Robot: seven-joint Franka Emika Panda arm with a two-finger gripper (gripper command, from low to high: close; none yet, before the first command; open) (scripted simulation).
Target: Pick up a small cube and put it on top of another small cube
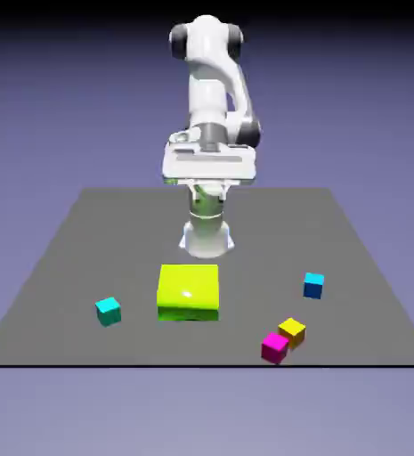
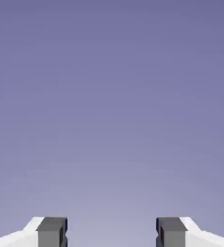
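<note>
The small turquoise cube rests on the grey table toward the exterior view's left, near the front edge. The other small cube, dark blue with a lighter cyan top, sits toward the exterior view's right. My gripper hangs high above the table's back middle, far from both cubes. In the hand view the gripper is open: its two grey fingertips stand wide apart, with only the blue-violet backdrop between them. Neither cube appears in the hand view.
A large lime-green block lies in the middle, between the two small cubes. A yellow cube and a magenta cube touch each other at the front right, close to the table's front edge.
</note>
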